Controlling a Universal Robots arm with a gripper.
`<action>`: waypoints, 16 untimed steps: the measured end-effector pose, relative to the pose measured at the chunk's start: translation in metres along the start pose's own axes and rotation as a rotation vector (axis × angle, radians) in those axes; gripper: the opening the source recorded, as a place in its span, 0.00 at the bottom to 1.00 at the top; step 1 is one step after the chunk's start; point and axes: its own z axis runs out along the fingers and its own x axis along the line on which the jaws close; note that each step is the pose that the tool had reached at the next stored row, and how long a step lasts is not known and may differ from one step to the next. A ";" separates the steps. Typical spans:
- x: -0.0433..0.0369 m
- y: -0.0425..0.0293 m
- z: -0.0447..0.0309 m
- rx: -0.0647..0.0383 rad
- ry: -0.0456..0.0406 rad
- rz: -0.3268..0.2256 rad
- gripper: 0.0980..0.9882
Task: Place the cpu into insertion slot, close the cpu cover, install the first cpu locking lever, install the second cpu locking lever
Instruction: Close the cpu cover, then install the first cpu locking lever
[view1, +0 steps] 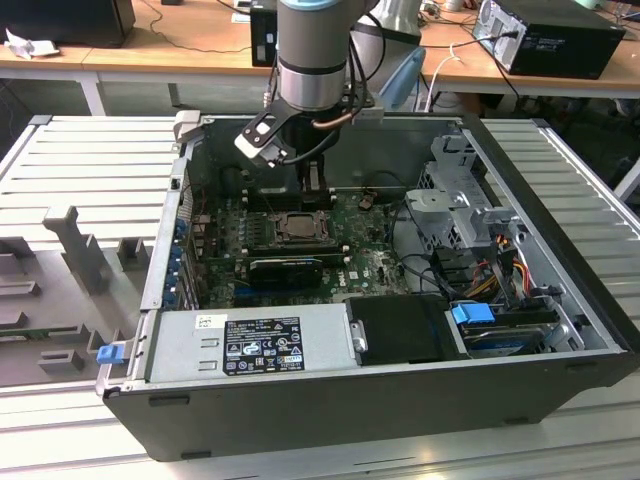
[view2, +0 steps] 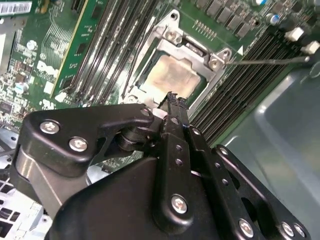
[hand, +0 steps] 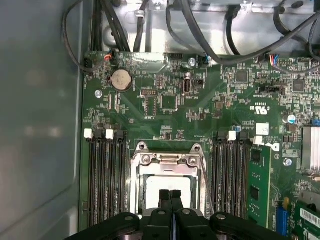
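Open computer case (view1: 400, 400) on slatted bench (view1: 90, 160). Green circuit board (hand: 210, 105) on its floor. Gripper (hand: 170, 195) poised just over insertion slot (view1: 297, 226), fingertips pressed together, nothing held. Cpu cover (hand: 167, 159) lies flat, framing cpu (view2: 172, 75) seated in slot. Thin locking lever (view2: 265, 61) juts away from socket.

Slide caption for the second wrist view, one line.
Shut gripper close above the seated cpu, cpu cover lying flat around it.
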 end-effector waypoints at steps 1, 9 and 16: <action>0.0000 -0.0029 0.0055 0.000 0.0002 -0.001 0.01; 0.0002 -0.0126 0.0066 0.000 0.0001 -0.001 0.01; 0.0003 -0.0155 0.0045 0.000 0.0004 -0.001 0.01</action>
